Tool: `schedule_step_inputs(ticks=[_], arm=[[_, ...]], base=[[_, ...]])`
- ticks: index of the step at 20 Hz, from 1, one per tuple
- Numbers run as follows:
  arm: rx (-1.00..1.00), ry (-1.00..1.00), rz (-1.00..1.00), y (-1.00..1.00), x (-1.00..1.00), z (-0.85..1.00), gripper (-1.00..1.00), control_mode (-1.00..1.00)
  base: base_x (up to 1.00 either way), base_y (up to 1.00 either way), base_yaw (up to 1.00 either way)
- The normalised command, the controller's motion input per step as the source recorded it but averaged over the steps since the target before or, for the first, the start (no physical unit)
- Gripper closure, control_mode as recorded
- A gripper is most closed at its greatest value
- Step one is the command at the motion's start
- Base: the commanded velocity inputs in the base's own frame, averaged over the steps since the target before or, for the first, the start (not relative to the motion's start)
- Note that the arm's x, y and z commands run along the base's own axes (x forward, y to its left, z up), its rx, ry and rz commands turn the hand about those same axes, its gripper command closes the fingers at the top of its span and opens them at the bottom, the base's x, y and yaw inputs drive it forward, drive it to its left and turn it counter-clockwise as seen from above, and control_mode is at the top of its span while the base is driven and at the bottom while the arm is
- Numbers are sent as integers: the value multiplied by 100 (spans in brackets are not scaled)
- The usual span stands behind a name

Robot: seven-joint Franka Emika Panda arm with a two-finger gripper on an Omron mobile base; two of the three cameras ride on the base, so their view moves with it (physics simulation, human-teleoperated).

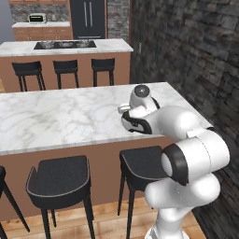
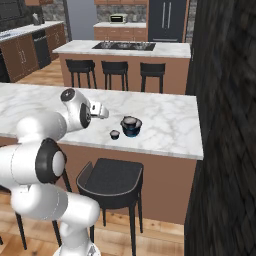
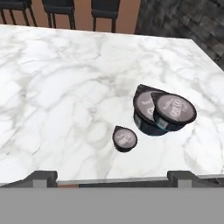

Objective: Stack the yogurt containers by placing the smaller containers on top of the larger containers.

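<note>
Near the surface's [image 3: 52, 87] right edge you see one small cup [image 3: 175, 109] atop the large tub [image 3: 146, 118], another [image 3: 124, 138] beside it; your pincer [image 3: 111, 175] hangs released.

Squat dark tub [image 3: 146, 114] with blue lower body, upright on the marble counter [image 3: 65, 87], one small dark cup [image 3: 175, 110] tilted on its top toward one edge, a second small cup [image 3: 124, 138] upright just beside it
</note>
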Motion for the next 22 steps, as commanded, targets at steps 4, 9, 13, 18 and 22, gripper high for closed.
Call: schedule_step_inputs(ticks=[4,9,13,18,22], arm=[[-8,2,0,0,13,-21,-100,-100],[-10,6,0,0,18,-26,-100,-100],[-11,10,0,0,18,-29,-100,-100],[-11,11,0,0,13,-24,-100,-100],[-9,10,0,0,6,-19,-100,-100]], base=[[0,0,0],[0,0,0],[0,0,0],[0,0,0],[0,0,0]])
